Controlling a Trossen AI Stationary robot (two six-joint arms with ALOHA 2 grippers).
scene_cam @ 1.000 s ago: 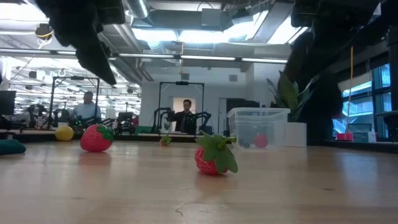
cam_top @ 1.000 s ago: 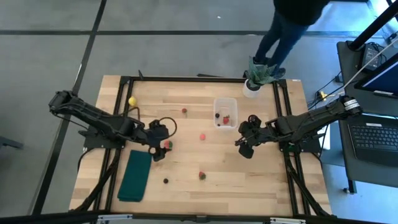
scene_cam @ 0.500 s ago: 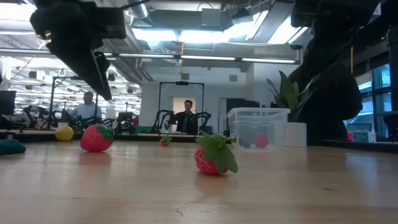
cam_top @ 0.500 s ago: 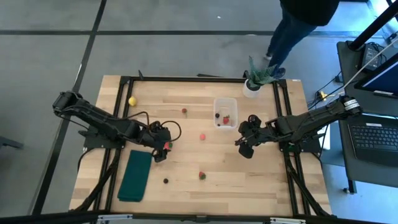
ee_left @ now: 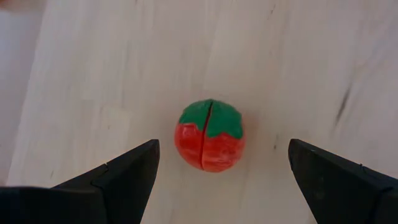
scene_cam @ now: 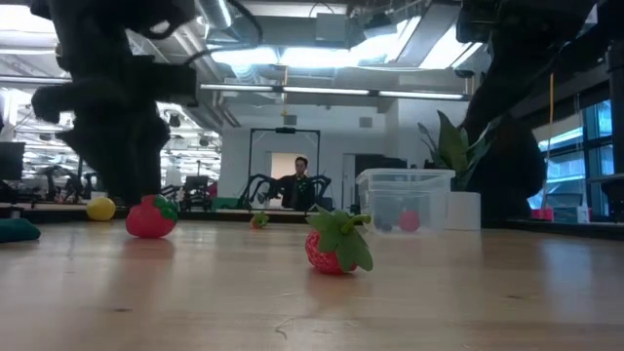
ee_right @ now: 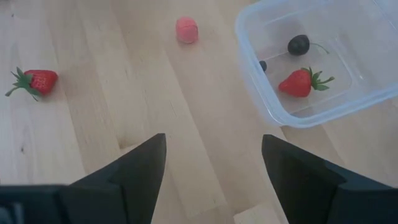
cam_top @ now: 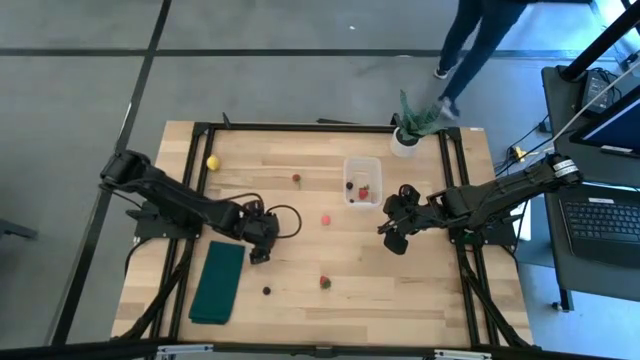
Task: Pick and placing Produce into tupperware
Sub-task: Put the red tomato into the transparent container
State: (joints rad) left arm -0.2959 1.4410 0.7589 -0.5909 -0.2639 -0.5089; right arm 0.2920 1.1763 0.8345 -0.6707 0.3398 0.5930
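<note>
Directly below left gripper (ee_left: 221,165), red strawberry (ee_left: 209,135), between wide-open fingers, ungripped

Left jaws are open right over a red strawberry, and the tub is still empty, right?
Not quite. The left gripper is open over the strawberry, but the tub is not empty: the right wrist view shows a strawberry and two dark berries inside it.
</note>
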